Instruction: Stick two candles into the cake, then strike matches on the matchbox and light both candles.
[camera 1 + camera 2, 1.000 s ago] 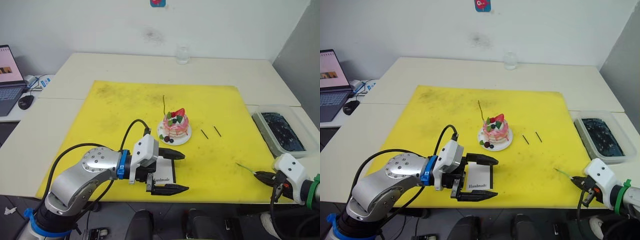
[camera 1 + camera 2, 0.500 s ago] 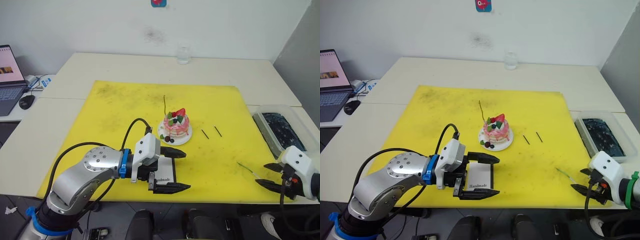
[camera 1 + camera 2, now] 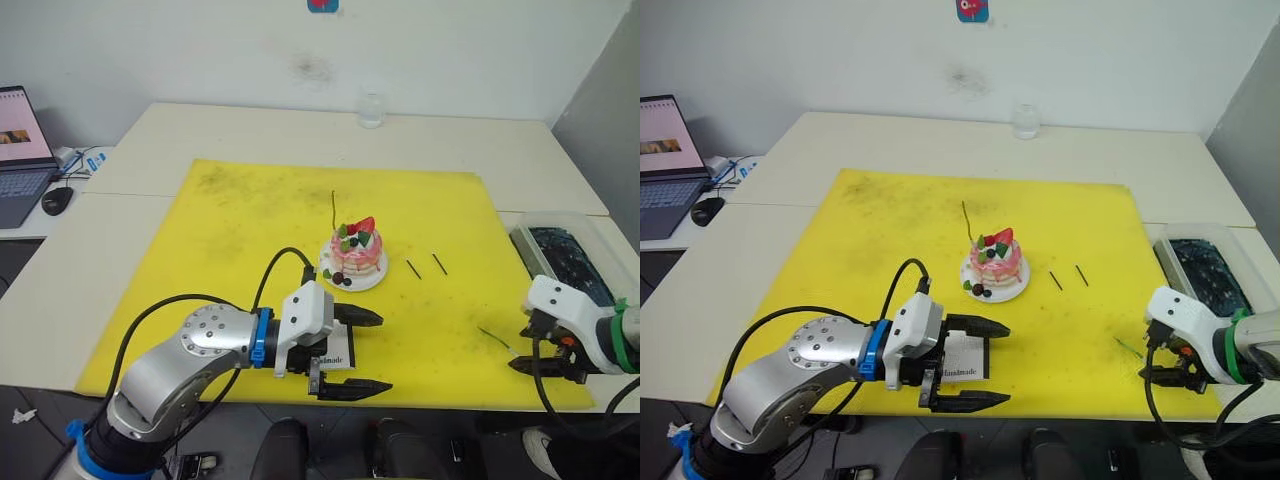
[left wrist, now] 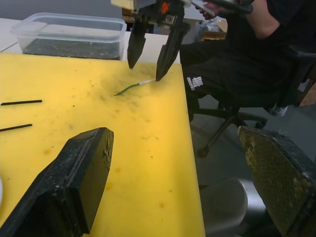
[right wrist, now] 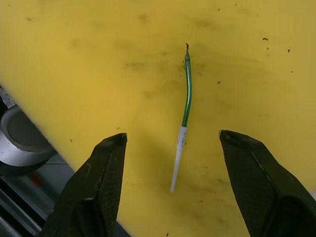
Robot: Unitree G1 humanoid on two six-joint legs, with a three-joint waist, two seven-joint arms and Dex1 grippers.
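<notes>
Spreading wide, our right gripper point(image 5: 170, 148) has both fingers point(image 5: 101, 173) open w/ nothing held; the loose candle point(image 5: 183, 111) lies flat on the yellow mat point(image 3: 250, 230) btwn them, untouched, near the mat's front right corner. Its green length points away from the gripper, white tip toward the mat's front edge.

Our left gripper point(image 3: 350, 352) is also wide open, empty, fingers point(image 3: 358, 317) straddling the matchbox point(image 3: 330, 355), which lies flat at the mat's front edge, approx. mid-width; contact w/ the box we can't tell.

Cake point(image 3: 357, 250) sits on its white plate point(image 3: 345, 281) about mid-mat, w/ the other candle point(image 3: 334, 212) standing up from its back-left side, leaning slightly. Two matches point(image 3: 425, 266) lie side by side just right of the plate, apart from each other and from the plate.

Off the mat's right edge: clear plastic tub point(image 3: 555, 255) w/ dark contents. Glass point(image 3: 371, 110) near the desk's back edge; laptop point(image 3: 18, 150) and mouse point(image 3: 57, 199) at far left. A seated person point(image 4: 252, 54) shows beyond the mat's right side in the left wrist view.
</notes>
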